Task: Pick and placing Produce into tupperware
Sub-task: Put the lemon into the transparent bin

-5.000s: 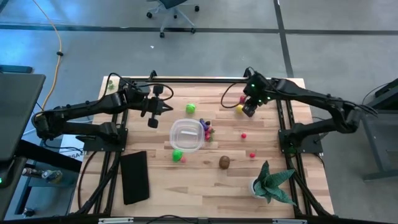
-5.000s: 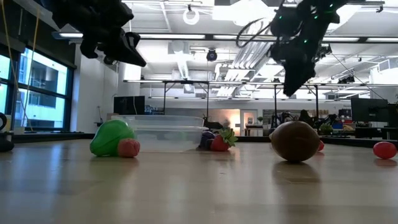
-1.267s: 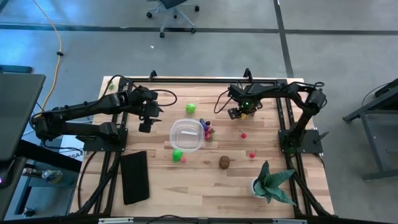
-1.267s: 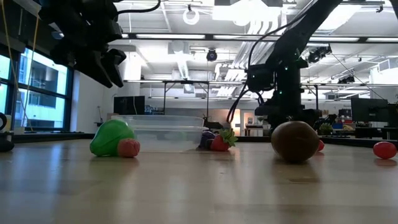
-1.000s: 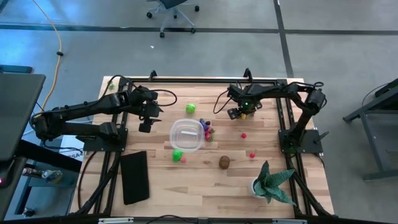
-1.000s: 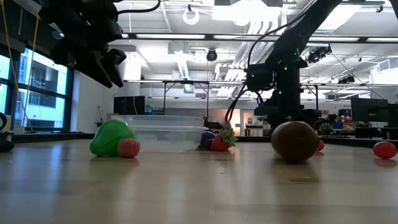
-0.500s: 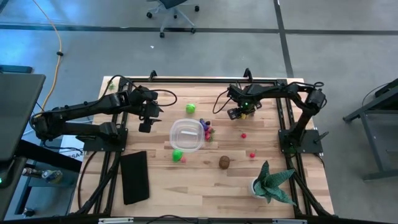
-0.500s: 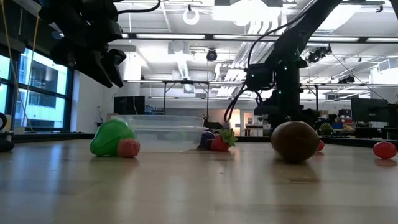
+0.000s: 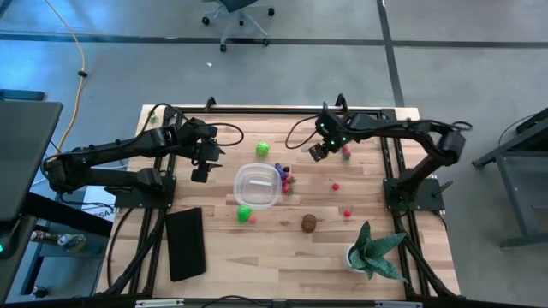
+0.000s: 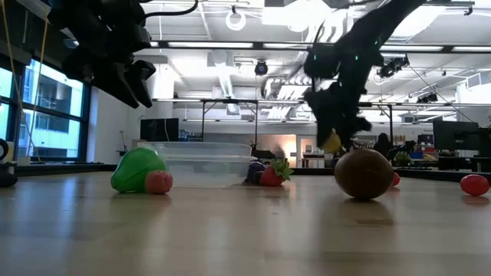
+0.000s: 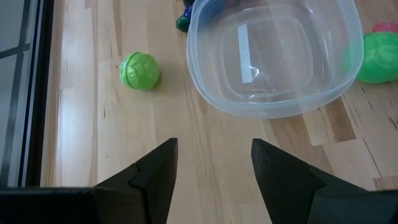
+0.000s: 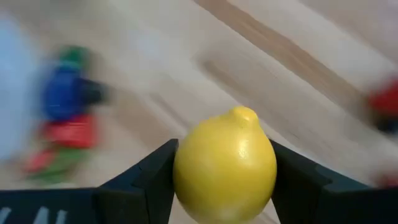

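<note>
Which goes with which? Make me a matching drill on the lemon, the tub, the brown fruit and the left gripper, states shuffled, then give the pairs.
1. lemon
2. tub
3. brown fruit
4. left gripper

A. empty
B. open, holding nothing, beside the tub
C. clamped in the right gripper, off the table
D. lying loose on the table

Pairs: 1-C, 2-A, 3-D, 4-B

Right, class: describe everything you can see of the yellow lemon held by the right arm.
The lemon is a small, smooth, glossy yellow toy, plastic by its look, oval with a nub at one end. It sits clamped between the right gripper's two dark fingers, one on each side. The low view shows it lifted clear of the wooden table, touching nothing but the fingers. From above it is hidden under the gripper, which is right of the clear tub.
</note>
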Robot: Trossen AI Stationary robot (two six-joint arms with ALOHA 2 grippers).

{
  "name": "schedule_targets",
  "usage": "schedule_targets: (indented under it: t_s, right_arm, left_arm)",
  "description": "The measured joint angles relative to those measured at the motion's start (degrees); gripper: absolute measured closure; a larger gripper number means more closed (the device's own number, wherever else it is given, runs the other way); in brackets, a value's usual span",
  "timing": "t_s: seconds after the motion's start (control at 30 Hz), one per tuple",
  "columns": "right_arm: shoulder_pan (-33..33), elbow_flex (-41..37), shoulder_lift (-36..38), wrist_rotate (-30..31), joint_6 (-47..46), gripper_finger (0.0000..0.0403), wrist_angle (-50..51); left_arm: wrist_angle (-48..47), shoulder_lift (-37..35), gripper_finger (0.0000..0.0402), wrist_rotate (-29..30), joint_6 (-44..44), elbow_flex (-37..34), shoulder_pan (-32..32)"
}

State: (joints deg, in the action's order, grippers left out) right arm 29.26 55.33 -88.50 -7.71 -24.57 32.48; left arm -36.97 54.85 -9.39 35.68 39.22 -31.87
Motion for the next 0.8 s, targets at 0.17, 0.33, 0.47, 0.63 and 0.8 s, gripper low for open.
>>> schedule_targets:
  t_s: [0.17,0.33,0.47,0.63,0.8]
  right_arm:
    - [-3.43,0.05,6.44,-6.54,4.35,0.0202,-11.18]
    - [-7.84,0.71,9.21,-8.62,9.39,0.0202,-20.88]
    - [-11.50,4.92,6.83,-5.84,14.16,0.0202,-17.95]
    - [-15.59,13.00,-1.13,-4.53,19.29,0.0202,-14.87]
    - [-19.76,21.78,-10.69,-4.65,25.26,0.0202,-12.59]
  left_arm:
    - [0.01,0.00,0.0208,0.00,0.00,0.00,0.01]
    - [0.00,0.00,0.0208,0.00,0.00,0.00,-0.01]
    - [0.02,0.00,0.0208,0.00,0.00,0.00,0.01]
    - [0.00,0.00,0.0208,0.00,-0.01,0.00,0.01]
    - [0.01,0.00,0.0208,0.00,-0.01,0.01,0.01]
